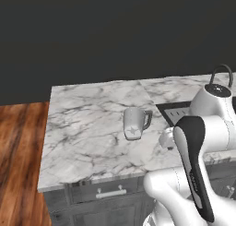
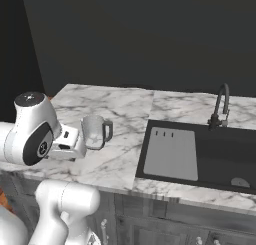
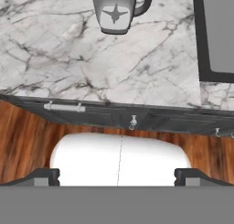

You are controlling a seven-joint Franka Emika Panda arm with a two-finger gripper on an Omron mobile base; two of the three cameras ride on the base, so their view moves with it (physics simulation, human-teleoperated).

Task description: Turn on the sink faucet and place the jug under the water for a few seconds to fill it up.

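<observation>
Standing upright on the white marble counter (image 1: 87, 128), just left of the black recessed sink (image 2: 220, 154), the small translucent grey star-marked jug (image 1: 134, 122) waits, handle toward the basin. The gripper (image 3: 117, 175) hangs short of it, jaws spread, empty.

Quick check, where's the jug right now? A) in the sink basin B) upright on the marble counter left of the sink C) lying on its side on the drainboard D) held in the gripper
B: the jug stands upright on the marble counter, left of the sink and clear of it, and the hand view shows the gripper open and short of the jug.
</observation>
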